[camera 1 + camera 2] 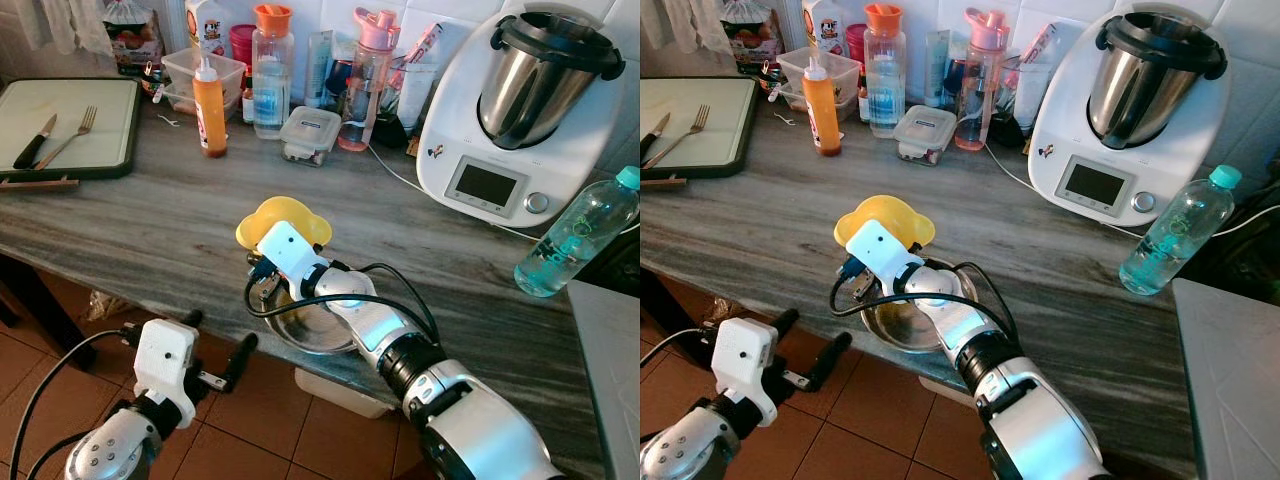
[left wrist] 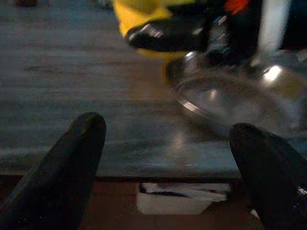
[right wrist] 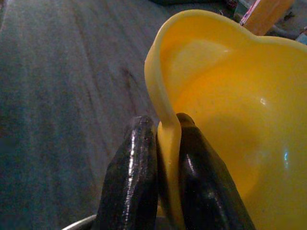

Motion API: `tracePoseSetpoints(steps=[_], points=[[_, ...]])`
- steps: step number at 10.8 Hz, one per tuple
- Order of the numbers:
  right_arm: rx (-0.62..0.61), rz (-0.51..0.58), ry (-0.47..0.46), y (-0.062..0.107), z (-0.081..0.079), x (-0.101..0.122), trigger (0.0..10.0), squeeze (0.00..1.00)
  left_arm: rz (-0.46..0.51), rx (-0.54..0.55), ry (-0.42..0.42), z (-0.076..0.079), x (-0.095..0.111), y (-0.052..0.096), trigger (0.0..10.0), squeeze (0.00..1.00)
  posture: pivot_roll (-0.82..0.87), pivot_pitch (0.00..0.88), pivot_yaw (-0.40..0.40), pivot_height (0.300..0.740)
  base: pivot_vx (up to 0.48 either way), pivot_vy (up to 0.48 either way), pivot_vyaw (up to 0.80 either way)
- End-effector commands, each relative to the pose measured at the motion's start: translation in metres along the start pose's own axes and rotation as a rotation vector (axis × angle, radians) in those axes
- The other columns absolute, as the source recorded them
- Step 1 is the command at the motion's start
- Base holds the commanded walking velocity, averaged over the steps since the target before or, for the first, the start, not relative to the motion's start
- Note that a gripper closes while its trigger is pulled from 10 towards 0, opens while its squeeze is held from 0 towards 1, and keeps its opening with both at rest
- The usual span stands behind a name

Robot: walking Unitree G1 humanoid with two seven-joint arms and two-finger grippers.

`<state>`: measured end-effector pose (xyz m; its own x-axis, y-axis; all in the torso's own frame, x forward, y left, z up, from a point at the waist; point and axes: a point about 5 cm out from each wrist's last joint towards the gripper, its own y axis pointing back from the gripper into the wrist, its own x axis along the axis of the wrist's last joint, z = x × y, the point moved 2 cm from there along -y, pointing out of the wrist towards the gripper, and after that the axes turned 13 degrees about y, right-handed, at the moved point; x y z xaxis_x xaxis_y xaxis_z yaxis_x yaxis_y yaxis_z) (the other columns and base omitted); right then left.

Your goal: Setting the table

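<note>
On the far left of the grey, streaked stone counter lies a dark-rimmed tray holding a knife and a fork, their long axes running diagonally away from me, well apart from both my arms.

Next, below the counter's front edge, my left gripper hangs over the terracotta floor, its two black fingers spread wide and holding nothing. In its wrist view it faces the counter's edge, with the metal bowl just ahead and above.

Towards the middle, my right gripper pinches the rim of a yellow bowl between its closed fingers. The bowl is smooth, glossy plastic with a wavy, lobed lip, thin enough to sit as a sliver between my pads. It hangs or rests just behind a shallow, shiny steel bowl near the counter's front edge; I cannot tell whether they touch. My right arm alone controls it, and the cutlery lies far off to its left.

Further back stand an orange squeeze bottle, clear bottles and tubs. At the right sit a white kitchen machine with a steel jug and a tilted blue-tinted water bottle.
</note>
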<state>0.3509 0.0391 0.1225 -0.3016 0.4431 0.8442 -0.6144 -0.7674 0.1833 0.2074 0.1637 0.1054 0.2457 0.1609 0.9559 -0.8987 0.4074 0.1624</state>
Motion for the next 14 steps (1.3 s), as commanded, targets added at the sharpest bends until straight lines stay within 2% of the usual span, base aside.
tracePoseSetpoints(steps=[1,2,5,7,10,13,14], points=[[0.064,0.111,0.007,-0.024,-0.026,0.047,10.0,0.00,0.015,-0.053,0.013,0.009,0.006,0.003,10.0,0.00,0.24,0.066,-0.132,0.740,0.000,0.000,0.00],[0.060,0.103,0.008,-0.024,-0.026,0.045,10.0,0.00,0.021,-0.071,0.032,0.011,0.007,0.003,10.0,0.00,0.24,0.066,-0.132,0.740,0.000,0.000,0.00],[0.037,0.081,0.016,-0.023,-0.023,0.039,10.0,0.00,-0.012,-0.097,0.021,0.013,0.004,0.005,10.0,0.00,0.24,0.067,-0.131,0.740,0.000,0.000,0.00],[0.006,0.137,0.015,-0.025,-0.016,0.051,10.0,0.00,-0.020,-0.102,0.024,0.015,0.003,0.005,10.0,0.00,0.24,0.067,-0.128,0.740,0.000,0.000,0.00],[-0.028,0.164,0.034,-0.024,-0.011,0.057,10.0,0.00,-0.024,-0.098,0.026,0.017,0.002,0.004,10.0,0.00,0.25,0.065,-0.135,0.740,0.000,0.000,0.00],[-0.026,0.228,0.041,-0.030,-0.016,0.079,10.0,0.00,-0.043,-0.112,0.028,0.021,-0.002,0.003,10.0,0.00,0.25,0.070,-0.130,0.740,0.000,0.000,0.00],[-0.012,0.251,0.078,-0.032,-0.021,0.087,10.0,0.00,-0.052,-0.112,0.015,0.020,-0.003,0.004,10.0,0.00,0.25,0.069,-0.129,0.740,0.000,0.000,0.00]])
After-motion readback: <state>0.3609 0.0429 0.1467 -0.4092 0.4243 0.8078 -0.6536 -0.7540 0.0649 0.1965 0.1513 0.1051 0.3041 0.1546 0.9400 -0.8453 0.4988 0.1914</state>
